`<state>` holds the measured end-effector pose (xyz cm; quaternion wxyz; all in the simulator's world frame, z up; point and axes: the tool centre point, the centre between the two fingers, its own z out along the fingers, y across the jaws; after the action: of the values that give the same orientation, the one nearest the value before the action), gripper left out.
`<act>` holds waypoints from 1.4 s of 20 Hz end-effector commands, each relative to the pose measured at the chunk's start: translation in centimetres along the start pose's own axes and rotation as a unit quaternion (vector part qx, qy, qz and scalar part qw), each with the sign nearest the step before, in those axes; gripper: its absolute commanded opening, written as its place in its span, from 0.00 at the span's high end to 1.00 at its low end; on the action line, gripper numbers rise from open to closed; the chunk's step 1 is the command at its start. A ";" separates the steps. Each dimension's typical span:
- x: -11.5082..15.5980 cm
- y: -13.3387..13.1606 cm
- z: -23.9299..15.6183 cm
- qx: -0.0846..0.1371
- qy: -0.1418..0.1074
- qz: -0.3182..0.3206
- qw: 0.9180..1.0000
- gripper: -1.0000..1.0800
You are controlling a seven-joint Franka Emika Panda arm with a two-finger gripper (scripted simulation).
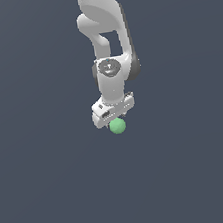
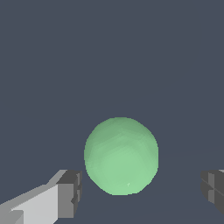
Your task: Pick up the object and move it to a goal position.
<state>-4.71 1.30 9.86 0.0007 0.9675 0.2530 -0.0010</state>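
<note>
Green ball (image 2: 121, 155) sits between the gripper's (image 2: 140, 194) spread fingers (image 2: 70, 192), nothing touching it yet. So it's lined up, but grabbing, lifting and carrying are all left, I'd say.

arm: 1 (image 1: 107, 43) | fingers: 2 (image 2: 68, 194) | green ball: 1 (image 2: 121, 155)

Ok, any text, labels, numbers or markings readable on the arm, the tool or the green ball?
None. The arm and the tool are plain white and dark grey, with no lettering that can be made out. The green ball is plain and unmarked, and the dark background carries no signs.
</note>
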 end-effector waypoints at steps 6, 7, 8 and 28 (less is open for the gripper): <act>-0.3 -0.9 0.9 0.000 0.001 -0.035 0.999 0.04; -0.3 -0.9 0.9 0.000 0.001 -0.035 0.999 0.04; -0.3 -0.9 0.8 0.001 0.001 -0.033 0.999 0.04; -0.4 -1.0 5.9 0.000 0.001 -0.036 0.999 1.00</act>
<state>-4.61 2.22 5.44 0.0036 0.9571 0.2894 0.0130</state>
